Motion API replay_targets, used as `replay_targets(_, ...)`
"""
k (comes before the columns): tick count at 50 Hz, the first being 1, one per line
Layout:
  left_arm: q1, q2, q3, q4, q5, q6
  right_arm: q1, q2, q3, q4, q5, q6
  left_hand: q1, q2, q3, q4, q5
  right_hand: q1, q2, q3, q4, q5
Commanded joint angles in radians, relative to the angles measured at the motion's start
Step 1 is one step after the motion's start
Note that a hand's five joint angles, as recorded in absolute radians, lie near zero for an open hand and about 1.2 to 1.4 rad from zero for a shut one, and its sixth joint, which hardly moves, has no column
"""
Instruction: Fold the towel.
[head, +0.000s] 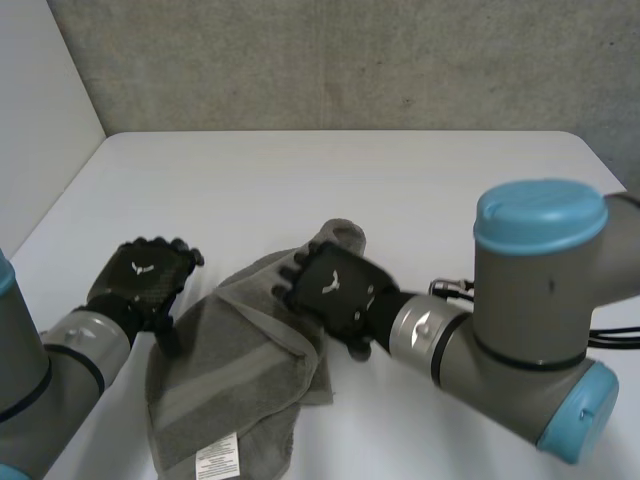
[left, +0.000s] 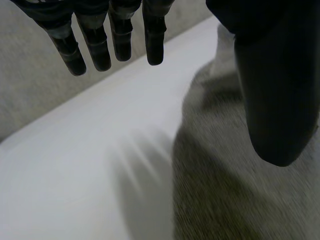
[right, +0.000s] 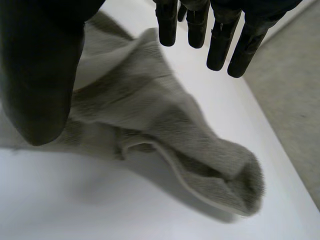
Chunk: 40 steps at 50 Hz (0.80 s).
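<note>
Towel (head: 235, 370) lies rumpled near the tabletop's (head: 330, 170) front edge, my left hand (head: 140, 280) beside its left edge and right hand (head: 335, 290) over its far fold, both straight-fingered and empty, so a careless grasp could bunch several layers.

The white bench (head: 300, 180) has a smooth top with rounded far corners. A grey-green terry towel (head: 235, 375) lies directly on it, rumpled and partly doubled over itself. A white care label (head: 216, 456) sits at the towel's near edge. The towel's far end is bunched into a raised, hollow fold, its hem curling up off the bench.
</note>
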Motion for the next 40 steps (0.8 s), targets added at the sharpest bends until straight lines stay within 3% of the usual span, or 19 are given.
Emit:
replay_targets(1,0.009,-0.002,-0.080,0.000,0.018,0.058,0.034,0.013,0.073,-0.043,-0.023,-0.102,-0.059,-0.021,-0.029,-0.034,-0.005,-0.053,-0.060,-0.065,-0.078,-0.056)
replay_targets(11,0.054,-0.015,-0.121,0.001,0.021,0.093,0.071,0.014,0.137,-0.216,-0.056,-0.124,-0.059,-0.021,-0.029,-0.034,-0.005,0.025,0.018,0.013,-0.001,0.022)
replay_targets(26,0.052,-0.123,-0.094,0.100,0.015,0.098,0.094,0.151,0.080,-0.238,-0.041,-0.127,-0.047,-0.010,-0.018,-0.022,0.007,0.269,0.261,0.256,0.243,0.265)
replay_targets(28,0.049,-0.142,-0.086,0.100,0.015,0.098,0.094,0.160,0.073,-0.239,-0.041,-0.125,-0.038,-0.001,-0.009,-0.014,0.016,0.333,0.326,0.321,0.308,0.330)
replay_targets(30,0.048,-0.159,-0.079,0.100,0.013,0.098,0.091,0.162,0.063,-0.239,-0.041,-0.122,-0.030,0.008,0.000,-0.005,0.025,0.578,0.571,0.566,0.553,0.575)
replay_targets(31,0.046,-0.174,-0.074,0.100,0.015,0.098,0.091,0.162,0.063,-0.239,-0.041,-0.122,0.034,0.072,0.064,0.059,0.089,0.580,0.573,0.568,0.554,0.577)
replay_targets(33,0.046,-0.186,-0.068,0.101,0.015,0.098,0.082,0.148,0.060,-0.238,-0.036,-0.114,0.119,0.157,0.149,0.144,0.174,0.875,0.868,0.863,0.849,0.872)
replay_targets(37,0.038,-0.217,-0.051,0.100,0.015,0.098,0.080,0.120,0.062,-0.238,-0.029,-0.104,0.276,0.313,0.305,0.300,0.330,1.148,1.141,1.136,1.123,1.145)
replay_targets(39,0.031,-0.249,-0.033,0.100,0.009,0.098,0.079,0.102,0.063,-0.236,-0.024,-0.094,0.486,0.524,0.516,0.511,0.541,1.169,1.162,1.157,1.143,1.166)
replay_targets(40,0.031,-0.249,-0.032,0.100,0.009,0.098,0.079,0.084,0.066,-0.235,-0.021,-0.082,0.487,0.525,0.517,0.512,0.542,1.169,1.162,1.157,1.143,1.166)
